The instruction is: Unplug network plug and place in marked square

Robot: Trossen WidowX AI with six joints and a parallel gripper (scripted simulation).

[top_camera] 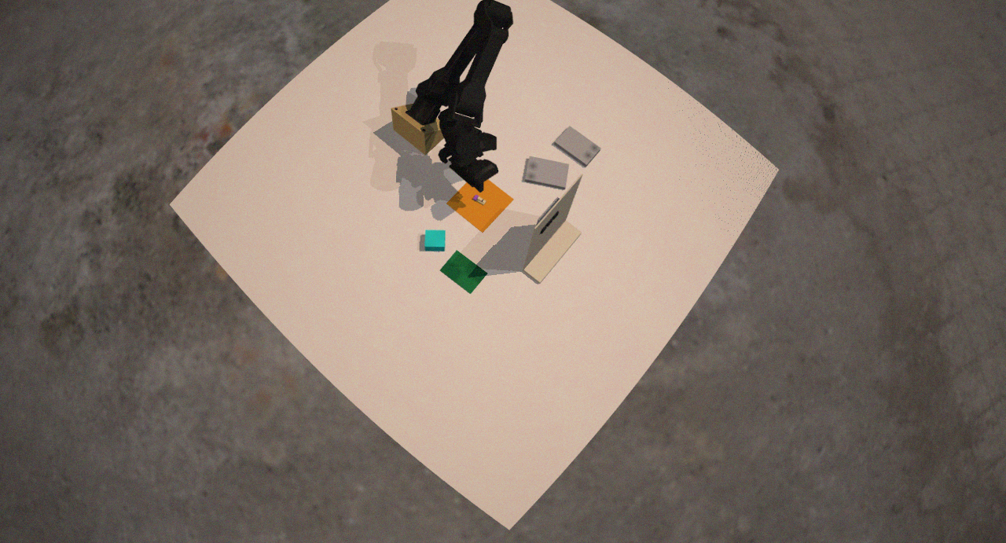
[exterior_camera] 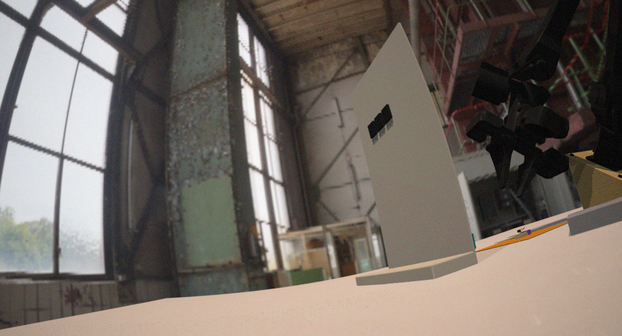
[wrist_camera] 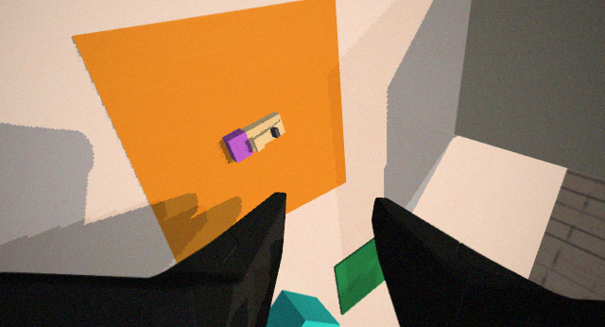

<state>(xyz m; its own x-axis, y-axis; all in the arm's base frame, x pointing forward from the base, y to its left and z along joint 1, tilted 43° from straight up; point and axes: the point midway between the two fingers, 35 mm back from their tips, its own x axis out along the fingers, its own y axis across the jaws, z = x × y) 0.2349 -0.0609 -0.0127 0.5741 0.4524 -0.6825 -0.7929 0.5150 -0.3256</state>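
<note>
Gripper (wrist_camera: pixel 329 201) at the bottom of the wrist view is hanging with fingers spread, holding nothing; the plug (wrist_camera: pixel 253 137) is lying at frame centre inside the orange square (wrist_camera: pixel 189 81).

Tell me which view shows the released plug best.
Wrist: the plug lies large and unobstructed on the orange square, purple end and tan body distinct. Top shows it as a speck; exterior, a low sliver seen edge-on.

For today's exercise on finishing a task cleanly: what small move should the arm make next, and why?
Probably just lift a little higher and stop. The plug lies flat inside the orange square, and the open gripper hangs above it, fingers apart and touching nothing, so only a clear retreat seems left.
</note>
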